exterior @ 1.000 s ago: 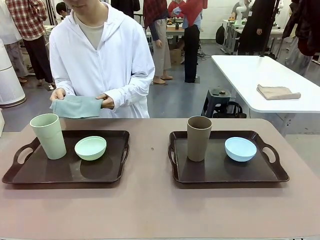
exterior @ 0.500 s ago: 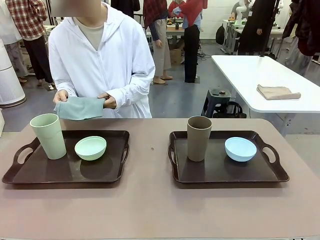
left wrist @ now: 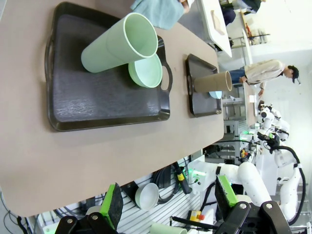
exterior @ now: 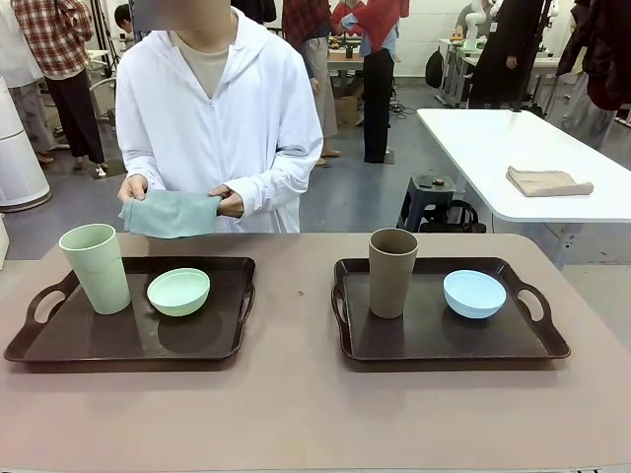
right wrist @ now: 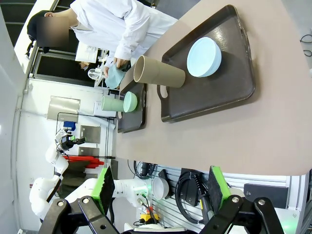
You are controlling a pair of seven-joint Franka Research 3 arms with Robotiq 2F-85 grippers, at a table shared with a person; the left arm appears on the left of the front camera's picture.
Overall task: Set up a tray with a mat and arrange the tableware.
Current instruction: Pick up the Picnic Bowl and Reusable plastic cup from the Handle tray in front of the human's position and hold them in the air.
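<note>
Table (exterior: 296,414); front view: person (exterior: 212,118) holds mat (exterior: 170,213). Wrist: left tool (left wrist: 169,195), right tool (right wrist: 161,185) agape.

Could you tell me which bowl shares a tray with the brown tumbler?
The light blue bowl, beside the brown tumbler on the right tray; the mint green bowl shares the left tray with the pale green tumbler.

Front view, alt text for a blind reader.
Two dark trays on a table: the left tray holds a green tumbler and mint bowl, the right tray a brown tumbler and blue bowl. Behind, a person holds a teal cloth.
</note>
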